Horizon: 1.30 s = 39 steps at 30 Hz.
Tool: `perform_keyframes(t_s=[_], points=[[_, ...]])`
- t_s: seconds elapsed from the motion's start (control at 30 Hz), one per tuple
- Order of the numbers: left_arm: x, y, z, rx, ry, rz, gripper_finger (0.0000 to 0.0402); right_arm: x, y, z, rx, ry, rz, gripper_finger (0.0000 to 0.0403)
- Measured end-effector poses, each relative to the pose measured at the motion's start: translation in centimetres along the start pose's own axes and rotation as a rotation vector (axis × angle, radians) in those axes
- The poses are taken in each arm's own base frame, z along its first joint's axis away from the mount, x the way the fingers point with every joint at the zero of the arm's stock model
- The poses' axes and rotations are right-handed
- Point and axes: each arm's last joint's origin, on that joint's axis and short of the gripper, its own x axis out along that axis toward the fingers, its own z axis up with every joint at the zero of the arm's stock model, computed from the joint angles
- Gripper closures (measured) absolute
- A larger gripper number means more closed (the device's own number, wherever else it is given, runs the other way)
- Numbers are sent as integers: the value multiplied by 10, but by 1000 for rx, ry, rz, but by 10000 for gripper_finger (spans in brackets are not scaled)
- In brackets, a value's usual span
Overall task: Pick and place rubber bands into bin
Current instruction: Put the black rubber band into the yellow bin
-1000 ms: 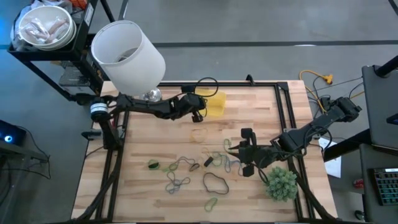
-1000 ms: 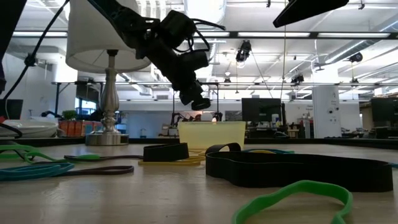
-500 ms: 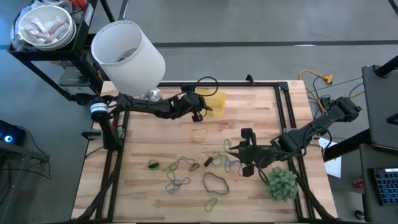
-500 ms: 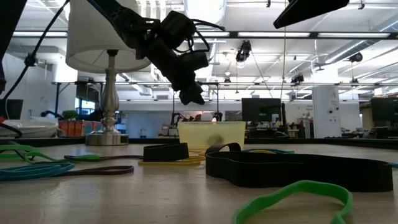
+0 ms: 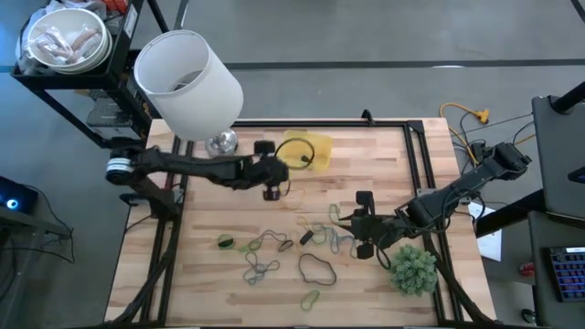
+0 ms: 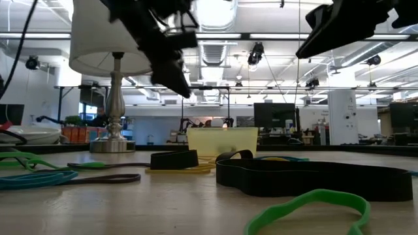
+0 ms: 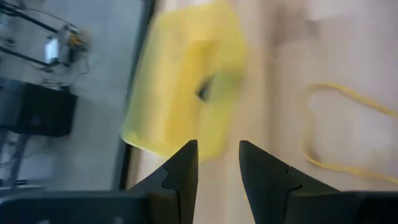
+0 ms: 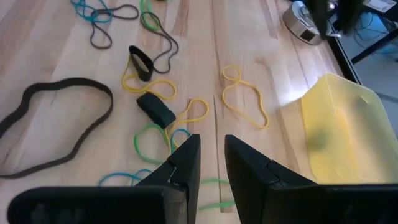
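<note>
The bin (image 5: 309, 151), a shallow yellow tray, stands on the table's far side; a dark band (image 7: 203, 91) lies in it. My left gripper (image 5: 279, 175) hovers open above the table, left of and nearer than the bin, with nothing between its fingers (image 7: 217, 168). Rubber bands lie flat on the wood: a yellow loop (image 8: 244, 99), a big black loop (image 5: 317, 267), and green, blue and brown ones (image 5: 265, 245). My right gripper (image 5: 355, 230) hangs open over the bands at mid-right, and its fingers (image 8: 211, 162) hold nothing.
A lamp with a big white shade (image 5: 187, 80) stands at the table's far left corner. A green plant ball (image 5: 413, 270) sits at the near right. Dark frame rails (image 5: 425, 174) run along the table's edges. Bare wood lies between the bin and the bands.
My left gripper has drawn back from over the bin toward the table's left and near edges, rising a little. The dark band now shows in the bin. My right arm has sunk slightly over the bands.
</note>
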Motion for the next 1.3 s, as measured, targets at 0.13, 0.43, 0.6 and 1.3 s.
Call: perform_keyframes(t_s=[0.13,0.43,0.6,1.3], points=[[-32,-22,-13,-8,-4,-77,301,6,-3,-2,56,0,-14,335],[-83,-73,-69,-36,-94,-249,301,47,16,3,-83,-53,198,335],[-92,-91,-93,-92,-178,-319,301,74,31,5,-180,-53,228,335],[-97,-105,-103,-110,-324,-371,301,161,70,9,-447,306,6,335]])
